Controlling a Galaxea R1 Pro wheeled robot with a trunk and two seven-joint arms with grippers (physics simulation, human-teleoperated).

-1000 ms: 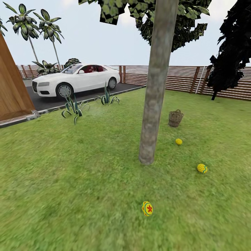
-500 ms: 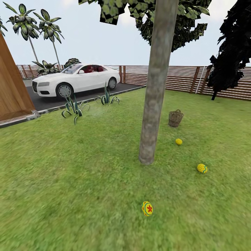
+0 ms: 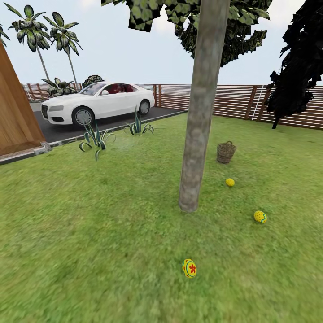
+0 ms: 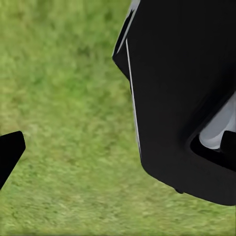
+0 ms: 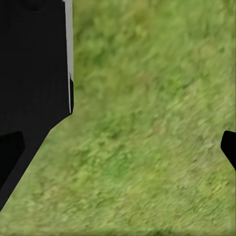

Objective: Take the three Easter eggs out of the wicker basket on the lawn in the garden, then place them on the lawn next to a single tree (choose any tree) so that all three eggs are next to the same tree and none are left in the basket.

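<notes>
A tall tree [image 3: 199, 125] with a thick grey-brown trunk rises from the lawn [image 3: 112, 224] in the middle of the head view. All three yellow Easter eggs lie on the grass around its foot: one with a red flower [image 3: 189, 268] nearest me, a second [image 3: 259, 216] to the right, a third [image 3: 230, 181] farther back. Beyond them stands the small wicker basket [image 3: 226, 152]; its inside is hidden. My left gripper [image 4: 118, 152] and right gripper [image 5: 119, 147] hang open over bare grass, holding nothing.
A white car [image 3: 96, 102] is parked on the dark driveway at the back left, with spiky plants [image 3: 95, 137] along the lawn's edge. A slatted wooden fence [image 3: 233, 101] closes the back, a wooden wall [image 3: 13, 112] the left. A black-leaved tree [image 3: 298, 67] stands far right.
</notes>
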